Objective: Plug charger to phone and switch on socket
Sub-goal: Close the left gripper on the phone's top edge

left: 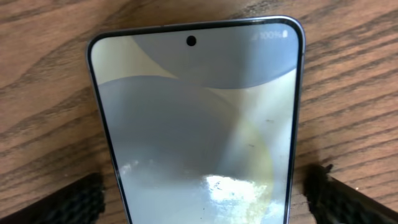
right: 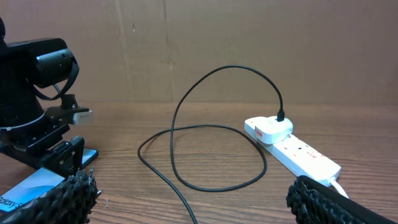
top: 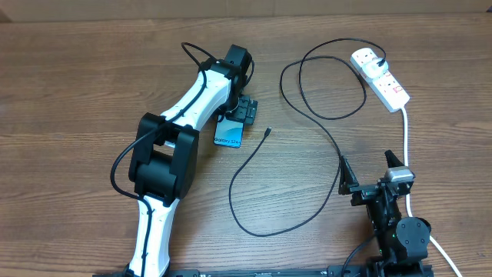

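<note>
Overhead: socket [top: 382, 79] is seen at far right w/ white plug seated. Phone [top: 228, 137] is lain under left gripper [top: 244, 108]; charger [top: 267, 132] tip is left loose just beside. Only left wrist cam shows the phone betw. parted fingers [left: 74, 199], edges untouched. Right gripper [top: 369, 173] is held wide apart, empty.

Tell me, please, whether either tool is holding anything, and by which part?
Nothing is held. The left tool straddles the phone, with gaps showing at both edges; the right tool stands wide open, gripping nothing.
</note>
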Robot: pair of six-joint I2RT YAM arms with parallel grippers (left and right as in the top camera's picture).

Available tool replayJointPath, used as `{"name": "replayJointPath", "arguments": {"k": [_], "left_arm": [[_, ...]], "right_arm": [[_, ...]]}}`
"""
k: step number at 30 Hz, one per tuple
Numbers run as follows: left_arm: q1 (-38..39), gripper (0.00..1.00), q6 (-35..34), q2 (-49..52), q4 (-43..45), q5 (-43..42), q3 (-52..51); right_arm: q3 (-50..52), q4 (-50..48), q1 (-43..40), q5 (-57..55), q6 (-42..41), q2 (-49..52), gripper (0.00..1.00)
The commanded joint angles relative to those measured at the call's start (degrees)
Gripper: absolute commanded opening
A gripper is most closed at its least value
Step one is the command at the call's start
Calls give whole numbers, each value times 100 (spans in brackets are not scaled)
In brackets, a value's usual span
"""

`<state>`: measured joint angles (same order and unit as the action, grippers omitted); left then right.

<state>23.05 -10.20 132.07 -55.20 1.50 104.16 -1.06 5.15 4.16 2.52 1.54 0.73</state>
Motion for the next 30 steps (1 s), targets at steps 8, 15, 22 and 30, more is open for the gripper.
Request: {"name": "replayJointPath", "arguments": {"k": [8, 15, 22, 30], "left_arm": [[4, 96, 142, 175, -48, 61, -26], [-22, 96, 144, 175, -114, 81, -31], [-22, 93, 142, 175, -168, 251, -31], [-22, 91, 144, 177, -160, 190, -31]], "right_arm": [[57, -33, 33, -52, 42, -55, 100], [57, -33, 33, -52, 42, -55, 100], [57, -33, 33, -52, 42, -55, 100], [57, -33, 33, -55, 42, -55, 100]]}}
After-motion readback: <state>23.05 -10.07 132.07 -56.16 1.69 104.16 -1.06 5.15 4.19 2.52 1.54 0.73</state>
